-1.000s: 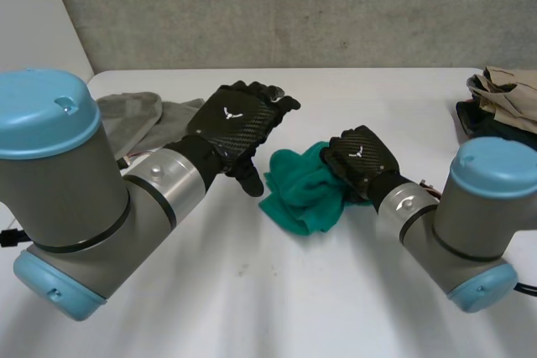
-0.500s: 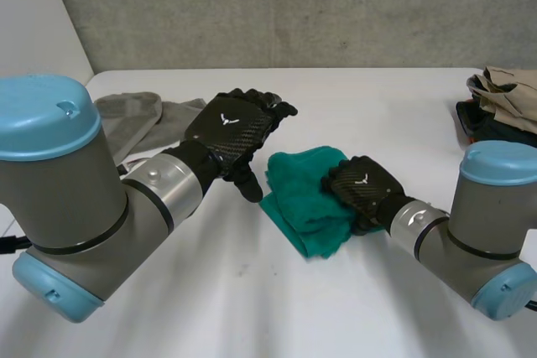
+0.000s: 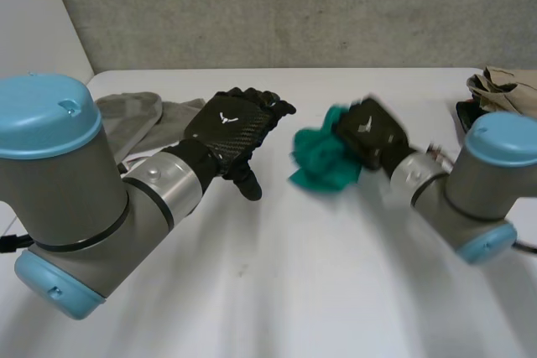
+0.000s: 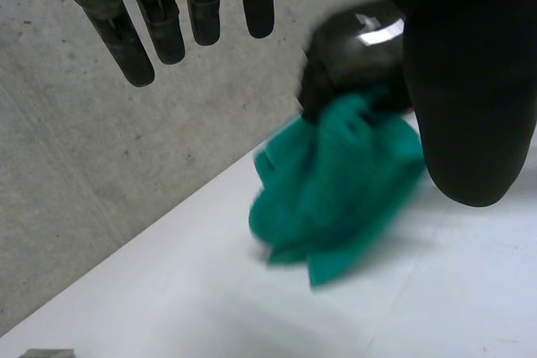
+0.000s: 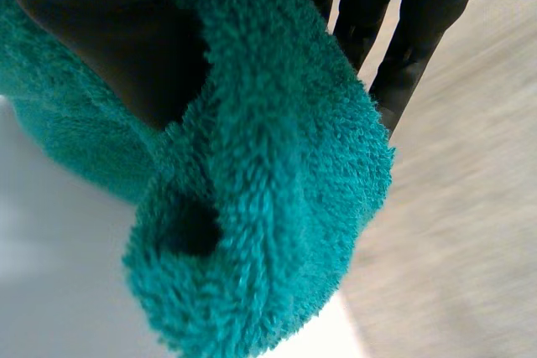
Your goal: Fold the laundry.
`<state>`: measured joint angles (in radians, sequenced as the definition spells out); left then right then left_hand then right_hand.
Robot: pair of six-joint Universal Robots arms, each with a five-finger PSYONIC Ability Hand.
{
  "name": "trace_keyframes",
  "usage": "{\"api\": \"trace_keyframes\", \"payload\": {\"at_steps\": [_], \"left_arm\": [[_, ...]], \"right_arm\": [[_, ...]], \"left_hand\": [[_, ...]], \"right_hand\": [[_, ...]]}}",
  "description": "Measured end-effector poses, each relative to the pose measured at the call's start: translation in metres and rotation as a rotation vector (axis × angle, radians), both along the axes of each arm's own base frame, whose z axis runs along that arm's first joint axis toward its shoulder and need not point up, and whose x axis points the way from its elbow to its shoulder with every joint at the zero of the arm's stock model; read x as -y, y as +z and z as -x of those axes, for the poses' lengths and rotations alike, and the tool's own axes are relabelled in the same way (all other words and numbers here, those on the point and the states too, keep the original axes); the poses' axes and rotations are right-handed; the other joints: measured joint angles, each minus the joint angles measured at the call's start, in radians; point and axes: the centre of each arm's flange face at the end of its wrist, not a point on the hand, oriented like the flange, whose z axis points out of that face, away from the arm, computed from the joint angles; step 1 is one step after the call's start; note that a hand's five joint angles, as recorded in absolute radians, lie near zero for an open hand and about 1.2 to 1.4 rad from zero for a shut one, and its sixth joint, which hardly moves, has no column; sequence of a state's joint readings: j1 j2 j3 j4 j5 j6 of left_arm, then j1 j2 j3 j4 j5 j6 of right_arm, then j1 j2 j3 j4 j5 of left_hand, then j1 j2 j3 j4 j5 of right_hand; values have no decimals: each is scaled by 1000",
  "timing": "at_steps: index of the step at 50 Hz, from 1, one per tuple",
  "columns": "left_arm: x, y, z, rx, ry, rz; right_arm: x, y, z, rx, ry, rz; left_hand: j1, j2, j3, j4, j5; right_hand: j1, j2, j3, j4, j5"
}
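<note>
Spreading under everything, the flat white table (image 3: 277, 291) carries the robot's bulky grey left arm (image 3: 75, 199) at one side and its grey right arm (image 3: 478, 190) at the other. A limp pale grey garment (image 3: 138, 119) lies flat near the far corner beyond the left arm, and a heap of beige and dark clothes (image 3: 503, 90) sits at the far edge beside the right arm. Between the arms, a fluffy teal fleece cloth (image 3: 325, 159) hangs bunched from the black right hand (image 3: 369, 127), whose thumb and fingers pinch a fold of it; whether its lowest fold touches the table I cannot tell. The black left hand (image 3: 231, 127) hovers near the cloth, apart from it, fingers (image 4: 126, 31) straight and holding nothing.
</note>
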<state>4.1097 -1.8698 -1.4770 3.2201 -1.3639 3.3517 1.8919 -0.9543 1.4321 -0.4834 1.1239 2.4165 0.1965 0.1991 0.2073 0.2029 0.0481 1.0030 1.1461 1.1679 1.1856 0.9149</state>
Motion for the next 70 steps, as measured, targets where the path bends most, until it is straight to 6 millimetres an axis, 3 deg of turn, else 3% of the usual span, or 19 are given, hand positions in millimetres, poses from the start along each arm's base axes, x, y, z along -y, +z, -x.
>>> {"api": "trace_keyframes", "payload": {"at_steps": [5,9,13,18,20,21,24,27,34,39,45,53,61,64,67,70], "left_arm": [[0,1,0,-2,0,4],[0,3,0,-5,-1,8],[-1,5,1,-10,-2,15],[-1,8,1,-14,-5,20],[-1,8,1,-14,-5,20],[-1,7,1,-13,-5,20],[-2,6,1,-12,-6,17],[-1,4,1,-7,-5,11],[-1,-3,1,4,-5,-5],[-1,-8,2,12,-6,-16],[-1,-10,4,16,-7,-18],[-1,-7,4,11,-6,-11],[-1,-6,3,9,-4,-9],[-1,-6,3,10,-3,-10],[-1,-7,3,12,-4,-13],[-1,-8,3,13,-4,-17]], "right_arm": [[38,49,12,57,0,278],[71,97,35,152,-30,418],[109,137,80,284,-84,456],[151,154,147,404,-167,444],[161,151,166,420,-194,438],[173,145,190,431,-230,430],[190,125,230,433,-294,409],[205,89,271,434,-340,367],[209,0,324,459,-295,220],[200,-43,344,478,-279,136],[191,-54,362,477,-291,103],[187,-13,373,493,-285,137],[178,51,360,552,-210,164],[175,66,352,563,-183,181],[174,69,346,570,-165,192],[175,55,344,573,-160,182]], "left_hand": [[0,0,0,0,0],[0,0,0,0,0],[0,0,0,0,0],[0,0,0,0,0],[0,0,0,0,0],[0,0,0,0,0],[0,0,0,0,0],[0,0,0,0,0],[0,0,0,0,0],[0,0,0,0,0],[0,0,0,0,0],[0,0,0,0,0],[0,0,0,0,0],[0,0,0,0,0],[0,0,0,0,0],[0,0,0,0,0]], "right_hand": [[0,0,6,5,5],[0,0,7,10,7],[0,0,7,10,7],[0,0,7,11,7],[0,0,7,12,7],[0,0,8,14,7],[0,0,8,14,7],[0,0,8,15,7],[17,0,13,16,7],[17,0,17,17,26],[17,0,18,19,35],[17,0,18,19,35],[17,0,18,19,35],[17,0,18,19,35],[17,0,18,19,35],[17,0,18,19,35]]}}
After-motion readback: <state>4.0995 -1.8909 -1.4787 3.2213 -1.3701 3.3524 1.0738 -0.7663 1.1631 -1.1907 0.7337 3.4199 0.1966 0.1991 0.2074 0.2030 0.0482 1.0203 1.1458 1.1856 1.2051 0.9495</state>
